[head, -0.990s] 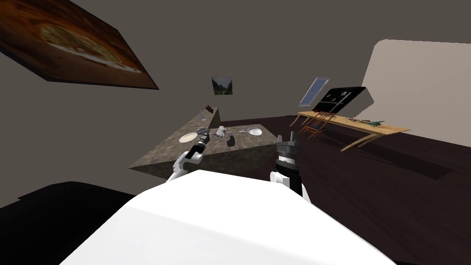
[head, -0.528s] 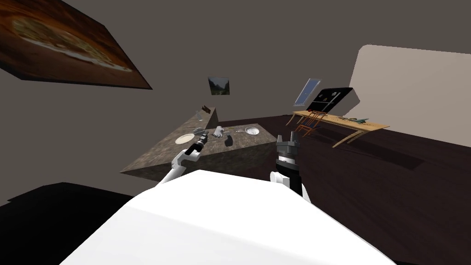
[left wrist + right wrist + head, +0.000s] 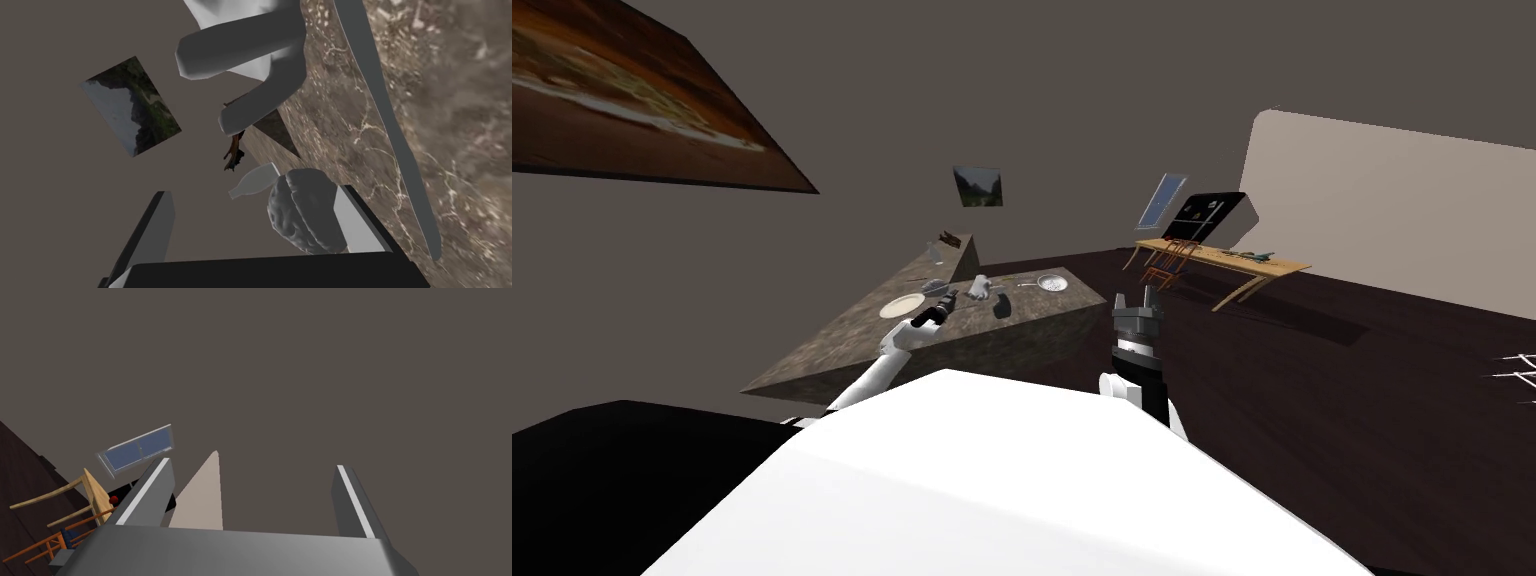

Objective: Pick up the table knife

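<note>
Our left end effector (image 3: pixel 255 192), spread apart, must shift sideways to straddle the long flat grey table knife (image 3: pixel 385 125) just beside it.

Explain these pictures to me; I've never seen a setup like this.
This is a simulated two-armed robot. The wide picture is from its head camera; the other two are from a camera on each hand, looking along that gripper. The left gripper reaches over a stone-patterned counter carrying a plate and small items. Its hand camera shows open fingers, a lumpy grey thing by one of them, and the long grey table knife lying on the counter just outside that finger. The right gripper is raised, open. Nothing is held.
</note>
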Robot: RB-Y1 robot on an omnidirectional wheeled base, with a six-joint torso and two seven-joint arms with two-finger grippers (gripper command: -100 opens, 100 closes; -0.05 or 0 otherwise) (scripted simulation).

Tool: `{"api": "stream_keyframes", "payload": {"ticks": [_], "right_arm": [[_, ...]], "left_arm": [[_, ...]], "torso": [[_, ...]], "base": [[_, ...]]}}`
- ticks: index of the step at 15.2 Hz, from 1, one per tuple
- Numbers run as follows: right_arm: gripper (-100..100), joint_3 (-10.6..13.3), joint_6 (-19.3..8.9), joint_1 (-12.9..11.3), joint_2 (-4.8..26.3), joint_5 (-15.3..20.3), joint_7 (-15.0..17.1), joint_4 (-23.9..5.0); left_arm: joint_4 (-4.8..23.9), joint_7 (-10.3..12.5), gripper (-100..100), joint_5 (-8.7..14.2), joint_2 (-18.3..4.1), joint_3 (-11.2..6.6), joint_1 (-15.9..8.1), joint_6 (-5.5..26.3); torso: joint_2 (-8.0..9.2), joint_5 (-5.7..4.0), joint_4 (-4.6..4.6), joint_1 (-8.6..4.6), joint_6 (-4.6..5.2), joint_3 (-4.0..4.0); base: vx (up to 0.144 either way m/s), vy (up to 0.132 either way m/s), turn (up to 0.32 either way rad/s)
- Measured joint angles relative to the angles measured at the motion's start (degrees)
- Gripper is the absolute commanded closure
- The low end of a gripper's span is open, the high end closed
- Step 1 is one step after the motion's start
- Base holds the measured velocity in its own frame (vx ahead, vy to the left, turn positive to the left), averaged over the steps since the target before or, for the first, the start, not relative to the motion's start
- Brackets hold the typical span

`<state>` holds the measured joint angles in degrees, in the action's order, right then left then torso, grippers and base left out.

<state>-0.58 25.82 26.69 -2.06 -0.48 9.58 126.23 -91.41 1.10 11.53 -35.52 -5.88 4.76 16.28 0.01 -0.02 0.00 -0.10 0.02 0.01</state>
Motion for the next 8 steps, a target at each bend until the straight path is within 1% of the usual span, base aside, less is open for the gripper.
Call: {"api": "stream_keyframes", "payload": {"ticks": [1, 2, 4, 5, 6, 7, 8], "right_arm": [[0, 0.00, 0.00, 0.00, 0.00, 0.00, 0.00, 0.00], [0, 0.00, 0.00, 0.00, 0.00, 0.00, 0.00, 0.00], [0, 0.00, 0.00, 0.00, 0.00, 0.00, 0.00, 0.00], [0, -0.01, 0.00, 0.01, 0.00, 0.00, 0.00, 0.00], [0, 0.00, 0.00, 0.00, 0.00, 0.00, 0.00, 0.00], [0, 0.00, 0.00, 0.00, 0.00, 0.00, 0.00, 0.00], [0, 0.00, 0.00, 0.00, 0.00, 0.00, 0.00, 0.00]], "left_arm": [[0.97, -0.08, -100, 0.16, -0.32, -0.09, -0.41, 1.26], [2.48, -0.15, -100, 0.81, -1.37, -0.19, -1.17, 2.32], [5.50, -0.25, -100, 1.86, -2.91, -0.31, -2.06, 4.13], [6.10, -0.27, -100, 1.99, -3.11, -0.34, -2.21, 4.91], [7.46, -0.34, -100, 2.50, -3.95, -0.44, -2.96, 5.86], [9.01, -0.44, -100, 2.82, -4.51, -0.54, -3.69, 6.88], [9.80, -0.50, -100, 2.98, -4.80, -0.61, -4.06, 7.96]], "torso": [[0.00, 0.00, 0.00, 0.02, -0.02, 0.00], [-0.01, -0.01, 0.00, 0.01, 0.01, 0.00], [0.00, 0.01, 0.00, 0.03, -0.03, 0.00], [0.00, 0.01, 0.00, 0.06, -0.04, 0.00], [-0.02, 0.00, 0.00, 0.04, 0.00, -0.01], [-0.03, 0.00, -0.01, 0.02, 0.00, -0.01], [-0.02, 0.01, -0.01, 0.03, -0.02, -0.01]], "base": [[-0.005, -0.030, -0.143], [-0.006, -0.031, -0.159], [-0.002, -0.014, -0.011], [0.002, -0.025, -0.108], [0.002, -0.026, -0.147], [0.002, -0.018, -0.067], [0.002, -0.012, -0.004]]}}
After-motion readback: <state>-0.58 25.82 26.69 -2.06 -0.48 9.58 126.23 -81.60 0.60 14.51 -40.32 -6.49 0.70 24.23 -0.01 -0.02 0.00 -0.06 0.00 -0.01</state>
